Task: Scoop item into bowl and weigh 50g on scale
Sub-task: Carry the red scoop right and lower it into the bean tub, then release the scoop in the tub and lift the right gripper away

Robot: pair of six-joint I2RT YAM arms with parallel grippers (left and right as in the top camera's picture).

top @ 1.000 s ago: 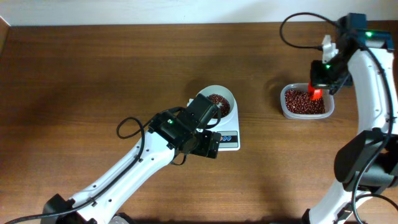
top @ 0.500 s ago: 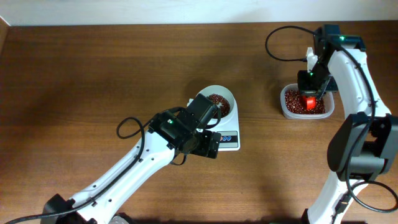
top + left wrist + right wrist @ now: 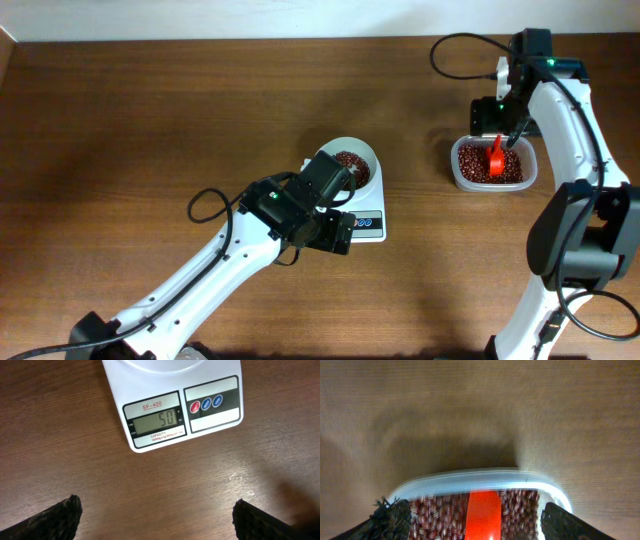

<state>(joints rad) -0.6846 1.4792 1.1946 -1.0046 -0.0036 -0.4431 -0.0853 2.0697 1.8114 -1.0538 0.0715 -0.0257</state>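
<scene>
- Right gripper (image 3: 475,511): jaws clamped a second ago, now apart.
- Red plastic scoop (image 3: 495,158): released, standing in small red-brown beans (image 3: 350,161) left in clear plastic tub (image 3: 452,165).
- Left gripper (image 3: 157,515): wide apart, empty.
- Small round white bowl (image 3: 368,152): holds beans, sits on flat white digital scale (image 3: 210,415).
- Scale reading: 50, so weighing judged done.
</scene>
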